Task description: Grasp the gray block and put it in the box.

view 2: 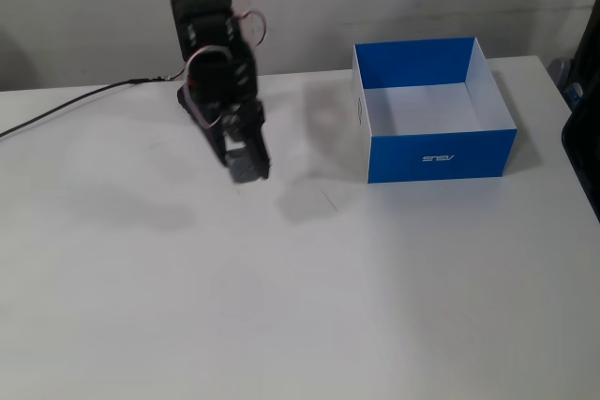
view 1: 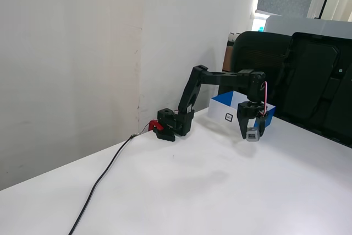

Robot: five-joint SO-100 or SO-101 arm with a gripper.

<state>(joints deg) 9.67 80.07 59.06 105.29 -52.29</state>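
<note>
**Gray block aloft in the claw, short of the box**

In a fixed view from the side, the surface [view 1: 181, 196] is plain white and meets a bare off-white wall at the back. Dark office chairs [view 1: 291, 81] stand behind the box [view 1: 228, 111], and a black cable [view 1: 102, 180] trails away from the arm's base [view 1: 173, 124], which carries a red part. The box's white side bears a small square mark, too small to read. The claw [view 1: 252, 134] hangs above the surface just in front of the box, clamped on the gray block [view 1: 252, 135].

In a fixed view from higher up, the box [view 2: 441, 155] sits right of the arm; its blue front shows small white lettering, upside down and not legible. The claw [view 2: 249, 168] hangs left of the box, over its own shadow; the block is hard to make out here.
</note>
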